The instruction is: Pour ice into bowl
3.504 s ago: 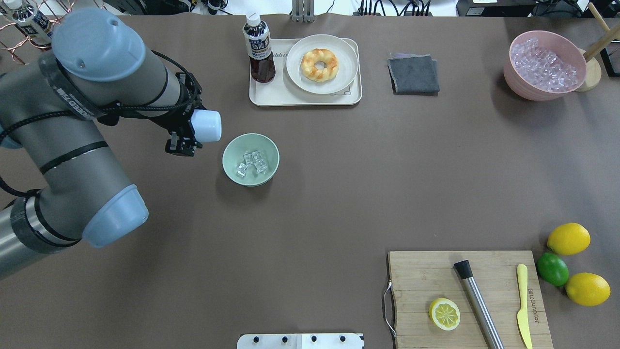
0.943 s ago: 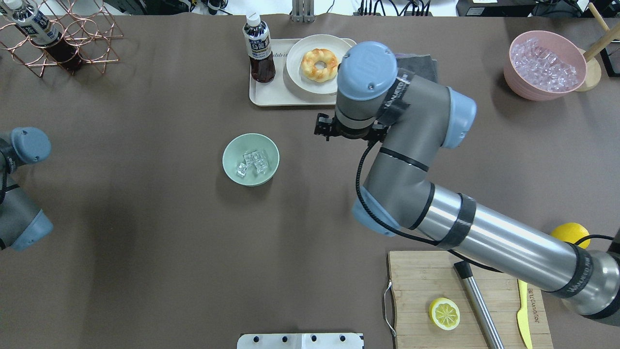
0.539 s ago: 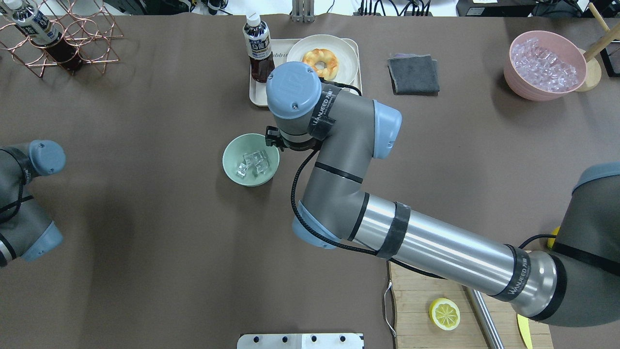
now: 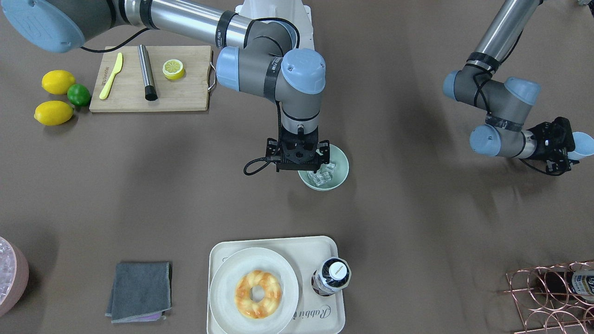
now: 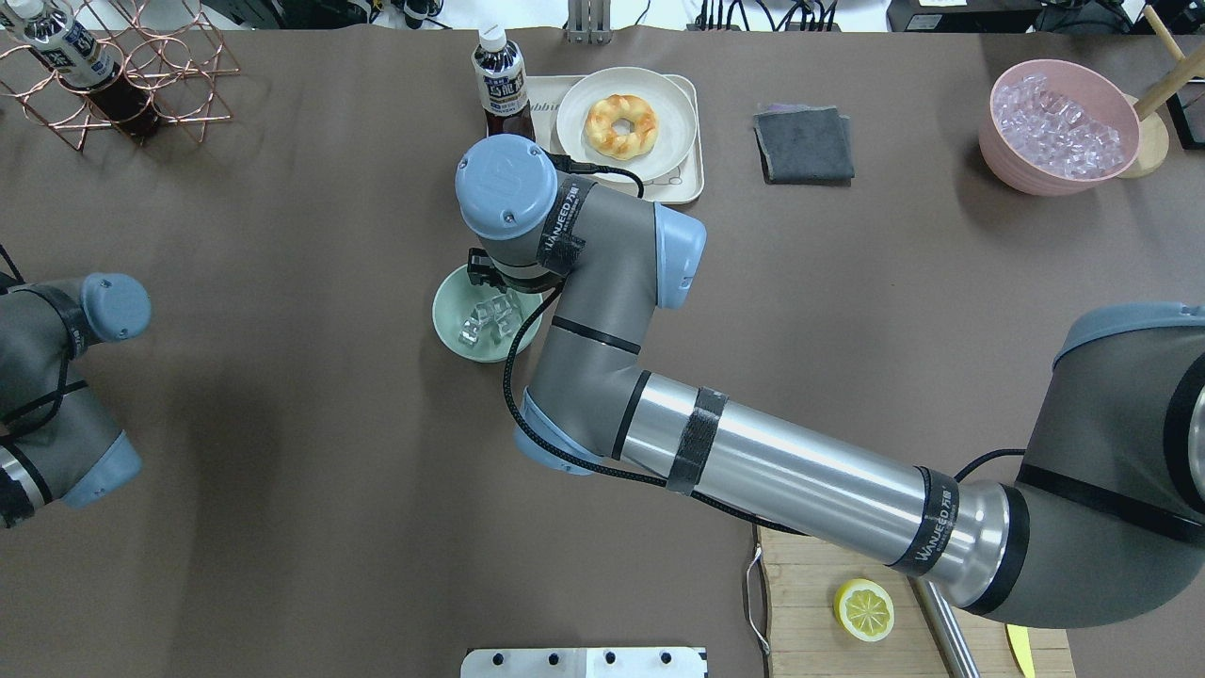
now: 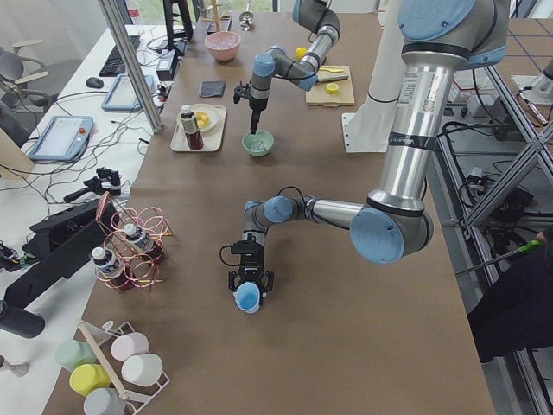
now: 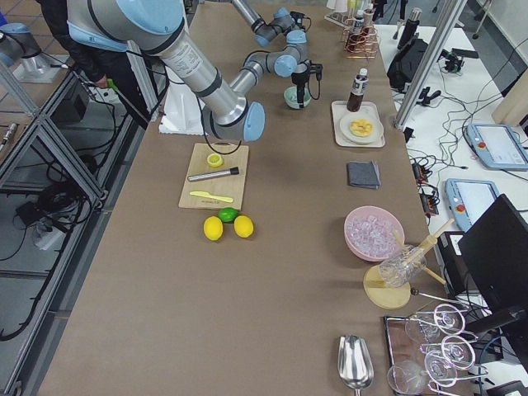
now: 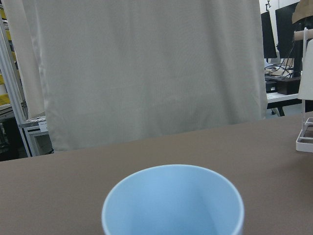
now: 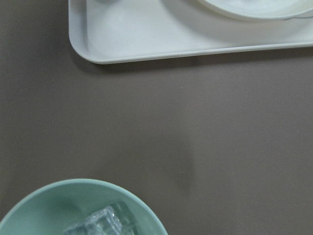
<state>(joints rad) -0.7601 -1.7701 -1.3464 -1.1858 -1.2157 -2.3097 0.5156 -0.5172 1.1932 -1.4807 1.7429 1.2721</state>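
On the robot's side of the bowl (image 5: 450, 320) and well off to its right lies a wooden cutting board (image 4: 181, 95) with a half lemon (image 4: 173, 69), a steel rod (image 4: 147, 73) and a yellow knife (image 4: 110, 75).

Well to the left of the bowl, the left pincer (image 4: 564, 144) is clamped on a pale blue cup (image 4: 584, 144) (the wrist view looks down over its open mouth).

The bowl itself stands on the brown desk (image 5: 282, 527). The ice (image 4: 322, 176), a few clear cubes, lies together on its bottom.

The right pincer (image 4: 297, 162) hangs above the bowl and does not touch it. It is over the right-hand part of the rim, so the ice lies below it and to its left. The wrist hides its fingers, and I cannot tell whether they are apart or together.

Just beyond the bowl, the tray carries a plate (image 4: 222, 297) with a ring-shaped bun (image 4: 258, 287), and a dark bottle (image 4: 332, 276).

Farther to the right of the bowl are a grey cloth (image 4: 139, 291) and a pink tub (image 5: 998, 160). A copper wire rack (image 5: 179, 66) stands far to its left.
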